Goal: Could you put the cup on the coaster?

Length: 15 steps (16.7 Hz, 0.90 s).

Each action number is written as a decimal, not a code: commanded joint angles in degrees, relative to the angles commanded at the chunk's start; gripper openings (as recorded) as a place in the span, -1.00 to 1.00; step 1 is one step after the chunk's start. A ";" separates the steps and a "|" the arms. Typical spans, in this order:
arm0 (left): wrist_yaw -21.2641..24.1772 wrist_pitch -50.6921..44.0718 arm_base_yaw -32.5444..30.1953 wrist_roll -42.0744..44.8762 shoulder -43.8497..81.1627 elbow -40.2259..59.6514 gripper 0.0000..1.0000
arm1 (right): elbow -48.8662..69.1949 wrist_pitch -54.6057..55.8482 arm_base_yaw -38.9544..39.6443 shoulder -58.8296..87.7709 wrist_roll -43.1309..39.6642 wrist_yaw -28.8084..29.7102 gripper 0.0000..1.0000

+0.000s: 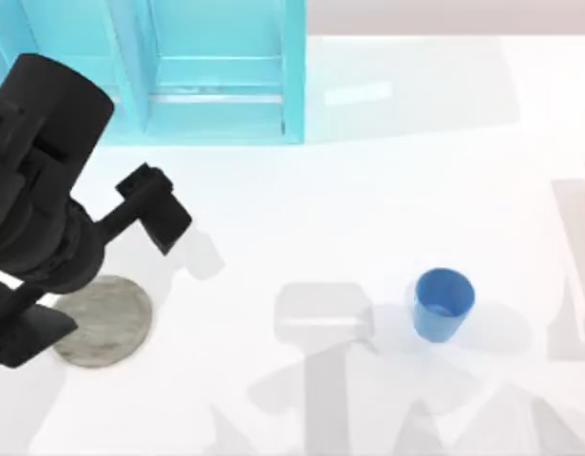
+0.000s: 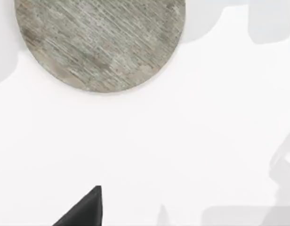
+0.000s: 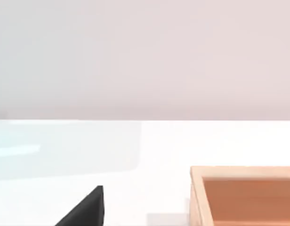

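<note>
- Left gripper (image 2: 84,212) at the table's left, hanging right over the coaster (image 1: 103,320); open or closed, cannot tell from here.
- Coaster lying flat just below that gripper, half tucked under the left arm (image 1: 46,218), nothing on it yet.
- Right gripper (image 3: 84,212) a dark tip low over the white table (image 3: 149,141); spread or pinched, again cannot tell.
- Now the cup (image 1: 444,304): well apart from the left gripper, away to the table's right, past a wide stretch of bare table.
- Standing upright, rim up, long axis vertical, so a sideways pinch around the wall looks like the way in.
- Sitting in the right half of the table, so probably the right arm's pick, then a carry leftward across to the coaster.
- Farther back, a teal cabinet (image 1: 217,71) along the far edge, clear of that path.
- Top view giving cup and coaster together and the gap between them; left wrist view giving the coaster's streaked grey face up close; right wrist view bringing in a wooden box (image 3: 244,197) near the right gripper.
</note>
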 joint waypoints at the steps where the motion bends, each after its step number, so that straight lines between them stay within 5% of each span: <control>1: -0.03 -3.92 -2.32 -5.81 6.10 5.32 1.00 | 0.00 0.00 0.00 0.00 0.00 0.00 1.00; 8: 0.97 -25.42 -17.15 -45.25 42.03 45.11 1.00 | 0.00 0.00 0.00 0.00 0.00 0.00 1.00; 15: 3.57 -33.35 -26.83 -74.54 61.04 76.38 1.00 | 0.00 0.00 0.00 0.00 0.00 0.00 1.00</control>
